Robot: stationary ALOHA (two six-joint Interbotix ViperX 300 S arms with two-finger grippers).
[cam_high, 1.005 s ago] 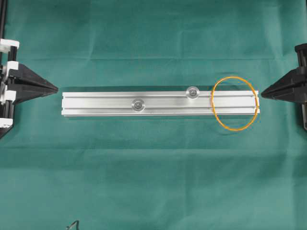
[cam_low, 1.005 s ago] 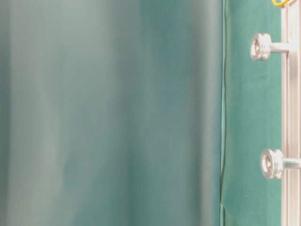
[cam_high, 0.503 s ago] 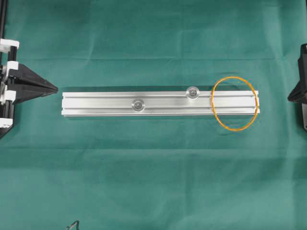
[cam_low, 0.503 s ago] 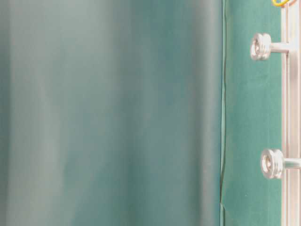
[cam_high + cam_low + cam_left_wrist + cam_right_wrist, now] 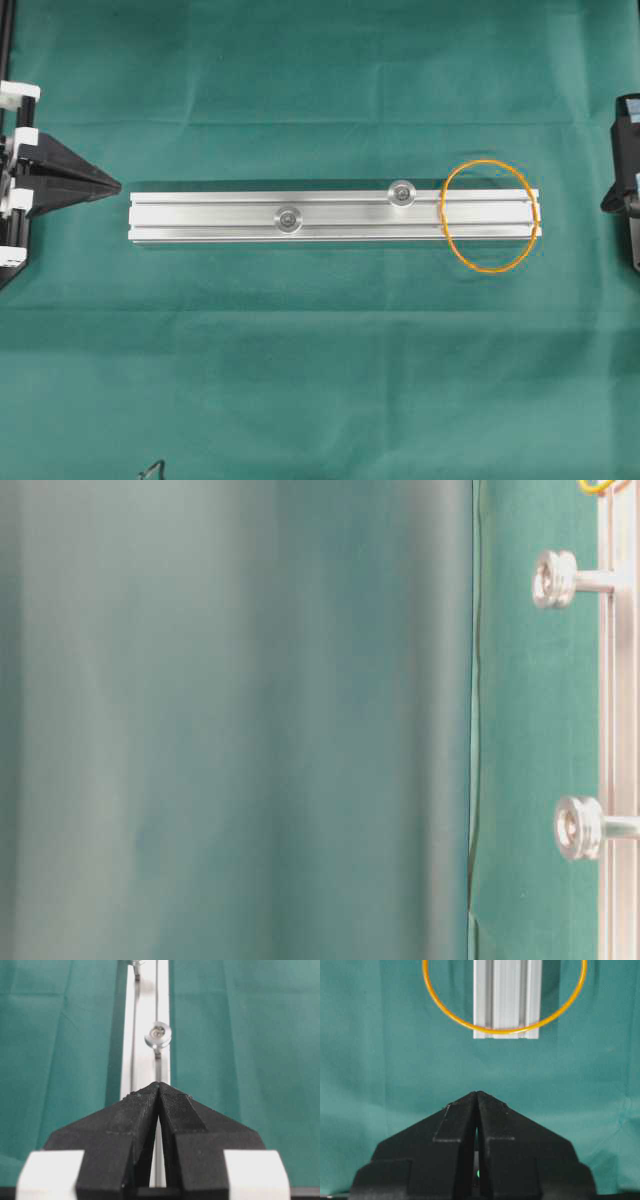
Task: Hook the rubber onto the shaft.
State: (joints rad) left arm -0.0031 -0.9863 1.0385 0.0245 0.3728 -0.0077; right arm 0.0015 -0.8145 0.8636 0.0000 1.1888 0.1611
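rail: silver aluminium rail (image 5: 335, 217) runs left to right across the middle of my overhead view, flat on the green cloth (image 5: 320, 370). Long straight grooves, squared-off ends.

room: lots of bare cloth above and below the rail, with a few soft creases. Each rail end has a clear strip of cloth before the gripper on that side.

shafts: two little round-headed silver shafts stick up from the rail, one near the middle (image 5: 288, 216), one further right near the far edge (image 5: 402, 192). Shiny, spool-like heads in the table-level view.

rubber: thin orange loop (image 5: 490, 216), smooth and oval, draped over the rail's right end. It's wider than the rail, so it spills onto the cloth on both sides. Not on either shaft, and clear of the nearer one.

left gripper: (image 5: 112, 185) black wedge-shaped fingers pinched together, nothing in them, tip just off the rail's left end.

right gripper: (image 5: 477, 1094) matte black, fingers closed and empty. From my wrist cam it sits short of the rubber, with cloth between.
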